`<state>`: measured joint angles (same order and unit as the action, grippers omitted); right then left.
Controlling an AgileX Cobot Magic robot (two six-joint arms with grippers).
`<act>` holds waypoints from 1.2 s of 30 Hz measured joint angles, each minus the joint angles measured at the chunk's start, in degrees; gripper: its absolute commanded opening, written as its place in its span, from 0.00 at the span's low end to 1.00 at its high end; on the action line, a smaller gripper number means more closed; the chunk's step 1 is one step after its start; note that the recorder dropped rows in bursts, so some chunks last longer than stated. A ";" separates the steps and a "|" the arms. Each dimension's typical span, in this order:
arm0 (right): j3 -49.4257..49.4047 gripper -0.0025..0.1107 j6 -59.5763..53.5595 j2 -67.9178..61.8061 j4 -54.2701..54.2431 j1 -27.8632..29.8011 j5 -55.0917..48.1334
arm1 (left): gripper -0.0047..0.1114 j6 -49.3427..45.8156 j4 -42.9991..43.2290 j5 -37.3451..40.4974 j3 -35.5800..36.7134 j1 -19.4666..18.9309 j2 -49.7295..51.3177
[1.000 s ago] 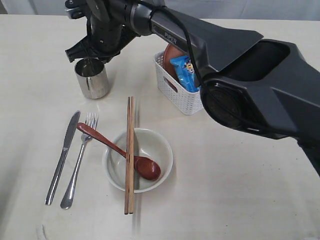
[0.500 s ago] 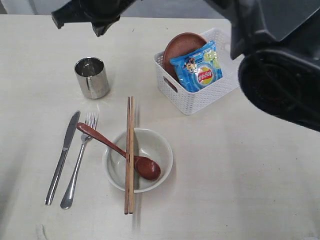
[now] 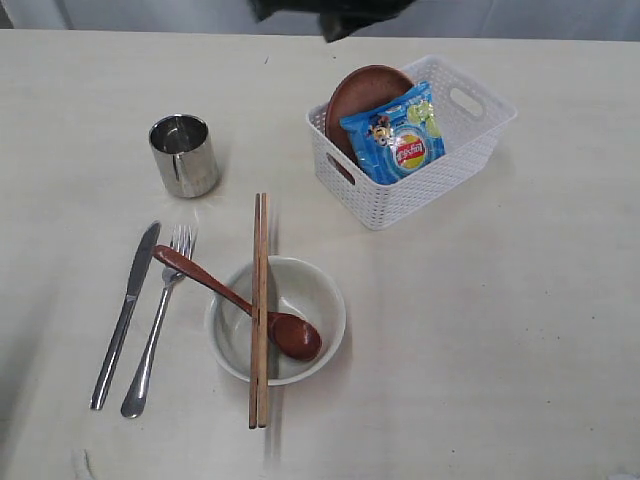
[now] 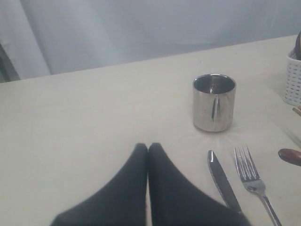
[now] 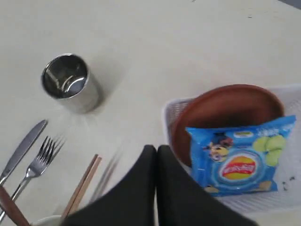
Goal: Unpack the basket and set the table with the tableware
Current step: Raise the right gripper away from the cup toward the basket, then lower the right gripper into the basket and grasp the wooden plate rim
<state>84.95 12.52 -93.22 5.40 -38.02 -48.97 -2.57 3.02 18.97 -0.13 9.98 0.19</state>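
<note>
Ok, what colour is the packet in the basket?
The packet is bright blue with a red and yellow logo, clearest in the right wrist view.

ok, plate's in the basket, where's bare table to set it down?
Biggest bare patch: table right of the bowl, below the basket in the exterior view. Also free: the stretch left of the cup, and a narrower strip between cup and basket. Crowded: knife, fork, spoon and chopsticks bunched at the bowl, spoon and chopsticks lying across it.

Table — cup, knife, fork, bowl, basket.
</note>
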 measured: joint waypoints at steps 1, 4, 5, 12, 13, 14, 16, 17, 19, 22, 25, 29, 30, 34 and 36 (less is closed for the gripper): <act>-1.33 0.02 -1.10 1.40 -2.59 2.88 0.58 | 0.04 0.00 0.00 0.00 0.00 0.00 0.00; -3.84 0.02 -26.06 3.78 -31.48 18.26 -4.34 | 0.04 0.00 0.00 0.00 0.00 0.00 0.00; -3.92 0.02 -37.65 2.93 -43.35 23.05 -8.32 | 0.04 0.00 0.00 0.00 0.00 0.00 0.00; -4.06 0.50 -51.10 -3.90 -51.58 34.96 -9.25 | 0.04 0.00 0.00 0.00 0.00 0.00 0.00; -4.06 0.50 -51.43 -5.52 -50.93 34.96 -7.30 | 0.04 0.00 0.00 0.00 0.00 0.00 0.00; -4.06 0.50 -51.92 -6.44 -50.71 34.96 -6.48 | 0.04 0.00 0.00 0.00 0.00 0.00 0.00; -3.81 0.50 -53.32 -8.21 -50.47 34.96 -6.00 | 0.04 0.00 0.00 0.00 0.00 0.00 0.00; -3.28 0.50 -53.86 -9.27 -50.33 34.96 -5.86 | 0.04 0.00 0.00 0.00 0.00 0.00 0.00; -1.85 0.50 -55.35 -11.44 -50.33 34.96 -5.76 | 0.04 0.00 0.00 0.00 0.00 0.00 0.00; 0.27 0.50 -58.07 -14.29 -50.33 34.96 -6.26 | 0.04 0.00 0.00 0.00 0.00 0.00 0.00; 2.26 0.50 -63.41 -16.97 -50.33 34.45 -7.34 | 0.04 0.00 0.00 0.00 0.00 0.00 0.00; 4.53 0.50 -71.36 -20.38 -50.33 32.92 -7.72 | 0.04 0.00 0.00 0.00 0.00 0.00 0.00; 5.06 0.50 -73.22 -21.20 -50.33 32.45 -7.72 | 0.04 0.00 0.00 0.00 0.00 0.00 0.00; 7.49 0.50 -76.72 -23.94 -50.29 30.73 -6.99 | 0.04 0.00 0.00 0.00 0.00 0.00 0.00; 8.69 0.50 -77.04 -25.22 -50.29 30.30 -6.34 | 0.04 0.00 0.00 0.00 0.00 0.00 0.00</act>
<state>93.64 -64.52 -118.44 -44.89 -7.72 -55.32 -2.57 3.02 18.97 -0.13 9.98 0.19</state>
